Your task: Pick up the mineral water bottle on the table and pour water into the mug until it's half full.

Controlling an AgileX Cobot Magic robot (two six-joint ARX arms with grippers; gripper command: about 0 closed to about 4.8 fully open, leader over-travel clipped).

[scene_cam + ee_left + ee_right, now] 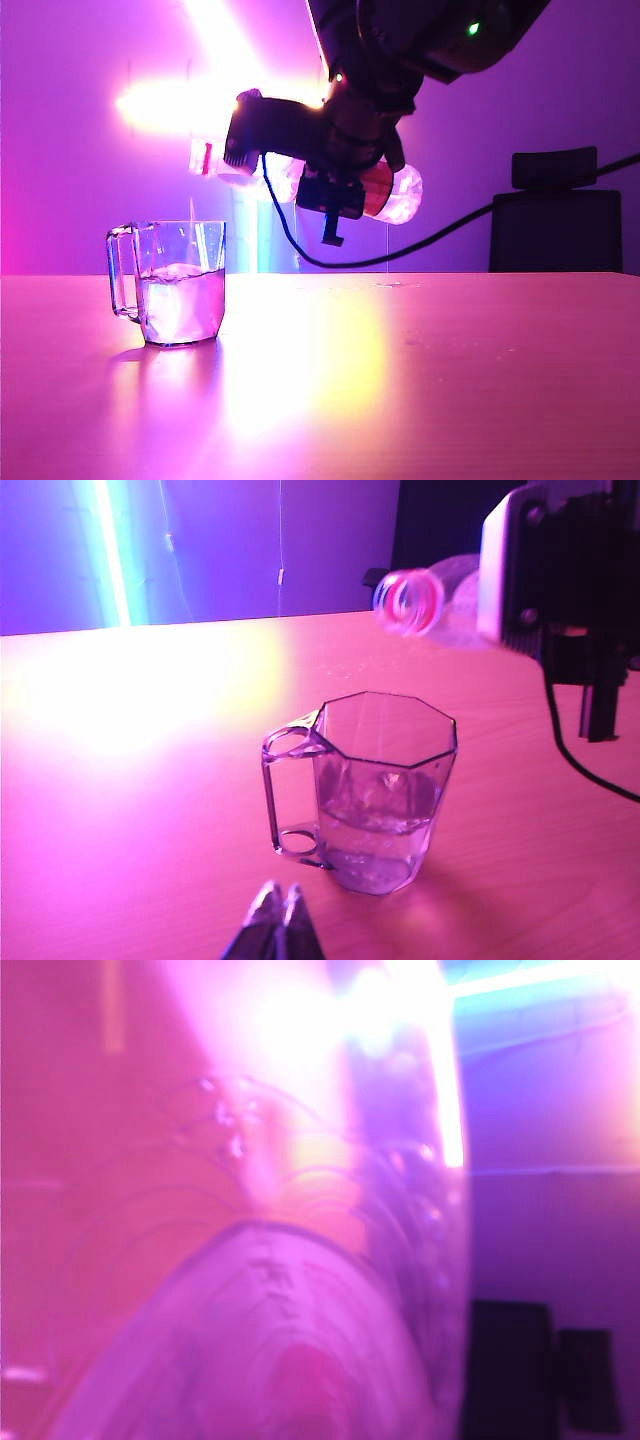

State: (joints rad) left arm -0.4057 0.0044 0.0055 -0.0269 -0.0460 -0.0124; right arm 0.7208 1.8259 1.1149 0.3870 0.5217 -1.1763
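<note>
The mineral water bottle (402,194) lies almost level in the air, high above the table (450,380), with my right gripper (348,182) shut on its middle. Its open pink-ringed mouth (408,602) points toward the mug (180,285) and hangs above and just behind the rim. The clear faceted mug (385,780) stands upright, handle away from the arm, with water (182,305) up to about half its height. The ribbed bottle wall (300,1290) fills the right wrist view. My left gripper (280,908) hovers shut and empty in front of the mug.
A black cable (420,240) sags from the right arm above the table. A dark chair (555,215) stands behind the far edge at the right. A bright light strip (220,60) glares behind the mug and throws a yellow patch on the tabletop.
</note>
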